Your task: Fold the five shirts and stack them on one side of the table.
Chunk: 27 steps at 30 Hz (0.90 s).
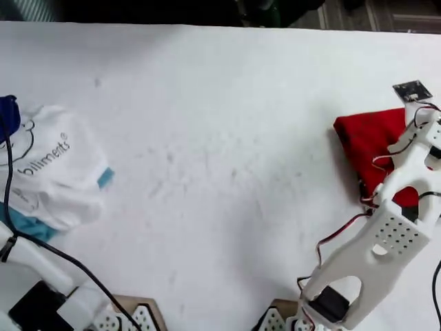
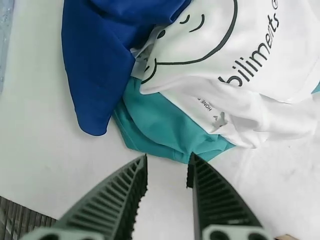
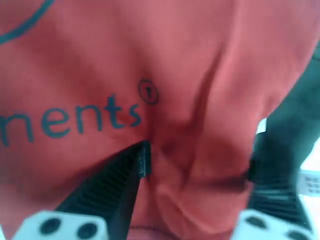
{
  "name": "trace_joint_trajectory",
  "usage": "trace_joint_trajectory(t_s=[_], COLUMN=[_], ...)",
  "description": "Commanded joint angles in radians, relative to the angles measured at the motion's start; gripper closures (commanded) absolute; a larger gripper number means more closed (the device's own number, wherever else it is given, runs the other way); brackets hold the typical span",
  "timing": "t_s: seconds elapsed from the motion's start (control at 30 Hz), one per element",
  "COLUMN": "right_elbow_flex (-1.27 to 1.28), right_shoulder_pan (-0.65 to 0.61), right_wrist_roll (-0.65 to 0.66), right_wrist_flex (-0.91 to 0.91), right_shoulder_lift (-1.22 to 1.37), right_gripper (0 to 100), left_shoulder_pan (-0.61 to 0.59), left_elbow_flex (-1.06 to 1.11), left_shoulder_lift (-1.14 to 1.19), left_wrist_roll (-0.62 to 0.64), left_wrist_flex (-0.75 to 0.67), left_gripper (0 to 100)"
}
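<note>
A crumpled pile lies at the table's left edge: a white printed shirt [image 1: 52,165] on top of a teal shirt [image 1: 31,226], with a blue shirt [image 1: 8,110] beside them. In the left wrist view the white shirt [image 2: 240,65], teal shirt [image 2: 165,130] and blue shirt [image 2: 100,60] lie just beyond my left gripper [image 2: 167,167]. That gripper is open, empty, and hovers over bare table. A red shirt [image 1: 368,141] lies at the right edge under the right arm [image 1: 389,234]. My right gripper [image 3: 199,162] is open, its fingers straddling a raised fold of the red shirt [image 3: 125,60].
The white table [image 1: 220,138] is bare across its middle and back. A black cable [image 1: 62,256] runs along the left arm [image 1: 34,262]. The arm bases stand at the front edge. A dark strip [image 1: 362,189] shows at the red shirt's front edge.
</note>
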Motion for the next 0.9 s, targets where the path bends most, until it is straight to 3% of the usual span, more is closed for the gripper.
trace_joint_trajectory(t_s=[0.0, 0.07, 0.13, 0.6, 0.7, 0.8, 0.87], right_elbow_flex=[-0.034, -0.034, -0.034, -0.032, -0.035, -0.064, -0.089], right_shoulder_pan=[0.007, 0.012, 0.022, 0.11, 0.105, 0.105, 0.094], right_wrist_roll=[-0.003, -0.003, -0.003, 0.066, 0.043, -0.092, -0.115], right_wrist_flex=[-0.007, -0.005, 0.004, 0.007, 0.013, 0.019, 0.064], right_shoulder_lift=[-0.018, -0.045, -0.081, -0.153, -0.166, -0.211, -0.245], right_gripper=[91.1, 98.9, 95.2, 96.6, 80.5, 59.4, 51.2], left_shoulder_pan=[0.004, 0.004, 0.004, 0.007, 0.007, 0.007, 0.007], left_elbow_flex=[-0.005, -0.005, -0.005, 0.074, 0.075, 0.075, 0.075], left_shoulder_lift=[-0.025, -0.025, -0.025, -0.031, -0.031, -0.03, -0.027], left_wrist_roll=[-0.003, -0.003, -0.003, -0.003, -0.003, -0.003, -0.003], left_wrist_flex=[-0.008, -0.008, -0.006, -0.043, -0.061, -0.063, -0.063], left_gripper=[85, 85, 85, 85, 85, 85, 85])
